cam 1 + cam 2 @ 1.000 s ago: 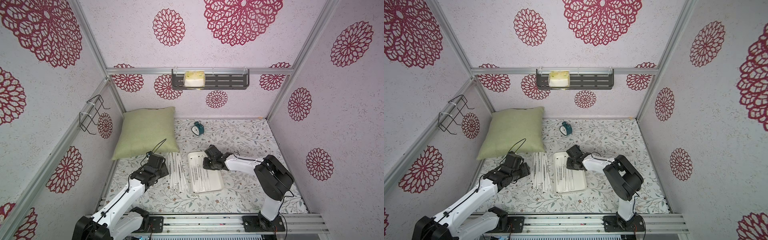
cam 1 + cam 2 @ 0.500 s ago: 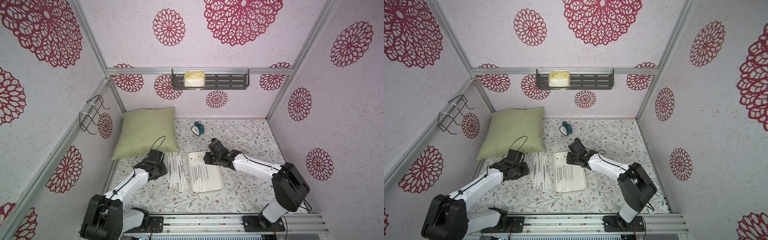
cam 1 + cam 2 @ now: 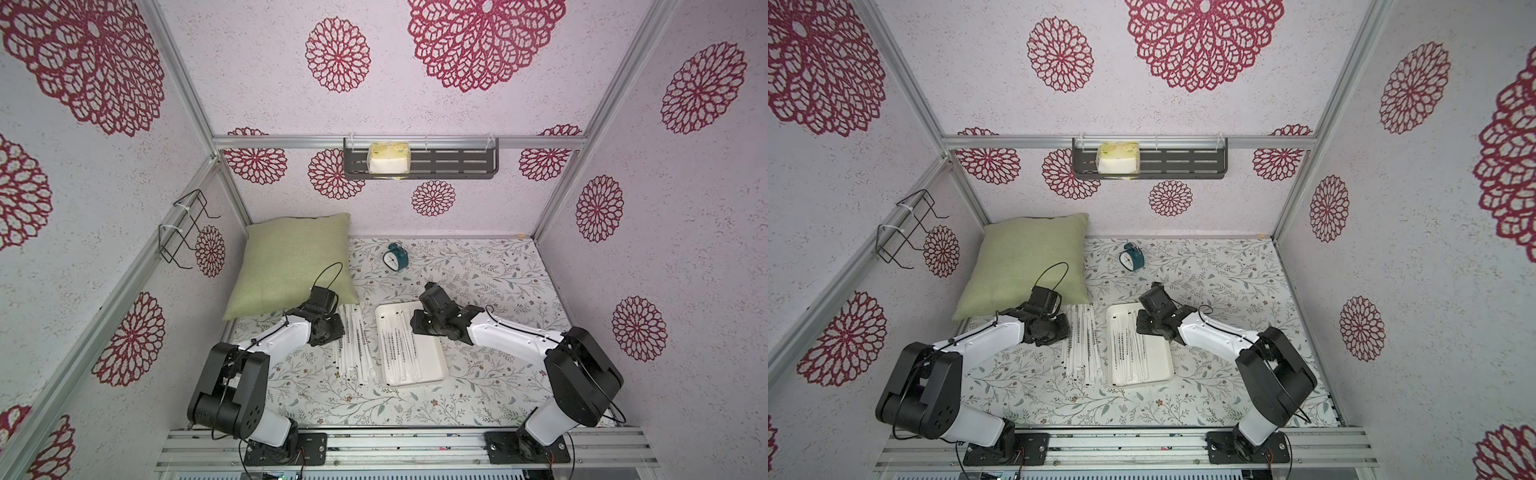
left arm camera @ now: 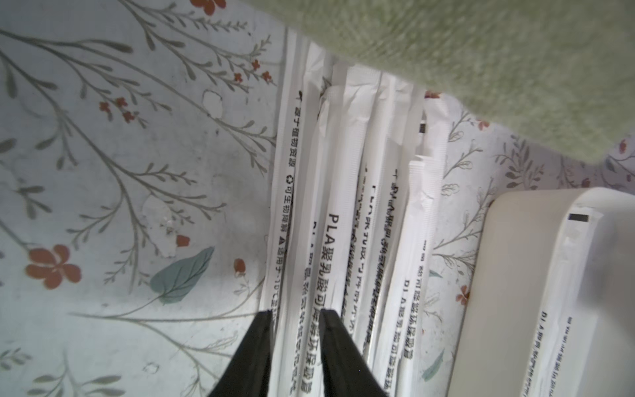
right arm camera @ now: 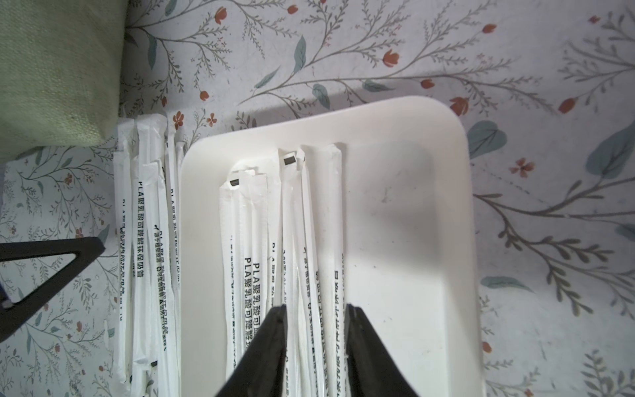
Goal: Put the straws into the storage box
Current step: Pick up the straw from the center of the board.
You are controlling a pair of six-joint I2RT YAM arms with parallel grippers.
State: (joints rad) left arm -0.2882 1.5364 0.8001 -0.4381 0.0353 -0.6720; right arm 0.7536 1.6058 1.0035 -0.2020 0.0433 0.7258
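Left arm has stretched forward since a second ago, bringing the left claw (image 4: 295, 312) down onto the loose straws (image 3: 353, 345). Its jaws stand narrowly either side of one or two outer wrappers; whether they pinch yet, I cannot tell. Right arm's elbow has swung outward; the right claw (image 5: 316, 307) hangs over the storage box (image 3: 434, 359), jaws apart, empty.

Reading: one drop-off done, next pick starting.

Straws: thin, white, paper-wrapped, dark print, black tips. Several lie in the box beneath the right claw. The rest lie flat on the tabletop (image 3: 478, 282) between the claws, far ends against a green cushion (image 3: 291, 262).
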